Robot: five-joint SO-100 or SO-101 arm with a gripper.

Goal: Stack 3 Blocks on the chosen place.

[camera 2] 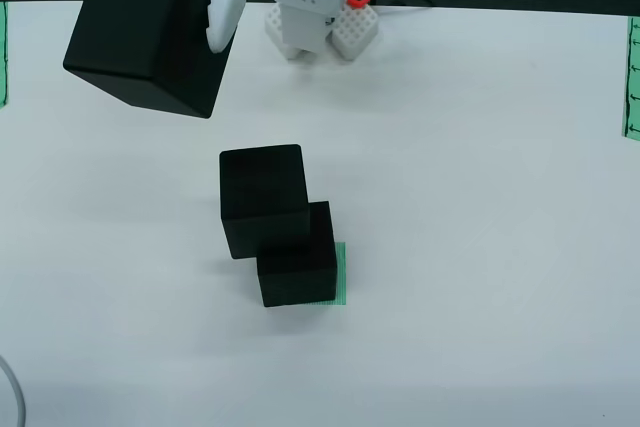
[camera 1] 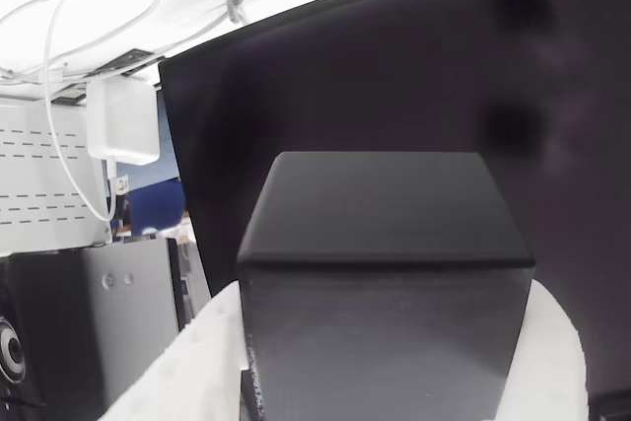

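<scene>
Overhead view first: two black cubes already stand as a stack on the green striped patch (camera 2: pixel 342 272), the lower cube (camera 2: pixel 296 265) covering most of it so that just a strip of stripes shows along its right side, and the upper cube (camera 2: pixel 263 199) sitting skewed toward the upper left, overhanging rather than squared up. That offset likely matters, since the top face offers a shifted landing spot for the last piece. The third cube (camera 2: pixel 145 39) is carried in the air at the upper left, well apart from the stack, tilted so one corner points down; a white finger (camera 2: pixel 222 7) presses against its right face, and the gripper (camera 2: pixel 160 17) looks closed around it, the other finger being hidden behind the block. Holding it high probably keeps it clear of the stack while it travels across the white table (camera 2: pixel 480 247). From the view that rides on the gripper, the held cube (camera 1: pixel 380 273) shows a finely grained matte surface with softly rounded edges, wedged between two white, dimpled printed fingers (camera 1: pixel 192 367), with a glossy dark monitor screen (camera 1: pixel 394 76) behind and a white power adapter (camera 1: pixel 122 120) with looping cables to the left. All three cubes look alike in size and finish, hard plastic that should grip well but slide little when set down.
</scene>
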